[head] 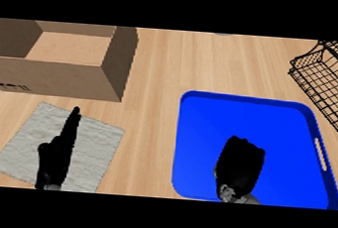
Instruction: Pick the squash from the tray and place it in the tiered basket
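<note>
Nearest, at the lower left, the left hand (pixel 55 157) comes up from the bottom edge with its fingers straight, pressed together and pointing away from the robot (at rest, holding nothing). It shows over a grey cloth (pixel 96 143), a rough rectangle lying flat and a little askew on the wooden counter (pixel 161 61). Beyond the cloth, at the upper left, stands an open cardboard box (pixel 57 81), its brown front wall toward the robot and its bare floor visible inside; box and cloth are near each other but apart. Right of both lies the blue tray (pixel 199 138), a rounded rectangle with a raised rim and a pale slot (a handle cut-out, it seems) in its right side. The right hand (pixel 240 163) shows over the tray's lower middle, coming in from the bottom edge as a dark, compact shape; whether it is spread or closed on anything cannot be told. The squash is barely in sight: a sliver of yellow, likely the squash, shows at the left edge of that hand, and the rest is hidden by the hand. At the far right, toward the upper corner, the black wire basket (pixel 332 82) stands on the counter, just beyond the tray's far right corner and apart from it.
</note>
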Tool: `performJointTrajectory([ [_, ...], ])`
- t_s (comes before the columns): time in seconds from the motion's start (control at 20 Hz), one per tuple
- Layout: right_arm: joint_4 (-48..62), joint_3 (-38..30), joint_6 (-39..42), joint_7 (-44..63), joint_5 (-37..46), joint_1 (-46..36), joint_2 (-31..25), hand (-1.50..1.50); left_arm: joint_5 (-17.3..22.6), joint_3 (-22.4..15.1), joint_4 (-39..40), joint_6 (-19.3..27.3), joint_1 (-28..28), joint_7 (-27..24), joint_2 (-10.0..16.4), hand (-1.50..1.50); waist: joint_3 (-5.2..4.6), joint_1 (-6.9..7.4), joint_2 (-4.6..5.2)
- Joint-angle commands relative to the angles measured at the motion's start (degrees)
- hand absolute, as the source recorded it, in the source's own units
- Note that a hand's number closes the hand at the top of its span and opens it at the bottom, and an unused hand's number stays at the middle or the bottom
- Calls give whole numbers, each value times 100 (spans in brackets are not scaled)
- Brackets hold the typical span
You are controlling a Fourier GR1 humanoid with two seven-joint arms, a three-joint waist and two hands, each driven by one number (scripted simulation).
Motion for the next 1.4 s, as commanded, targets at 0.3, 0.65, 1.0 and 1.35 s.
performJointTrajectory([
  [0.3,-987,-4008,-639,-1480,-2565,915,-1123,150,-13,2,-71,206,409,156,-84,0,24,-325,91],
  [0.65,-1702,-5576,-902,-1615,-3676,424,-1356,150,42,39,-51,-38,361,127,-35,0,3,-104,76],
  [1.0,-3787,-6276,-319,-905,-4044,169,-2012,150,-74,93,-18,80,103,390,-76,0,-9,-117,65],
  [1.35,-3606,-6589,727,-180,-4492,-1003,-3330,150,-204,18,-82,-54,22,517,-169,0,-5,25,98],
])
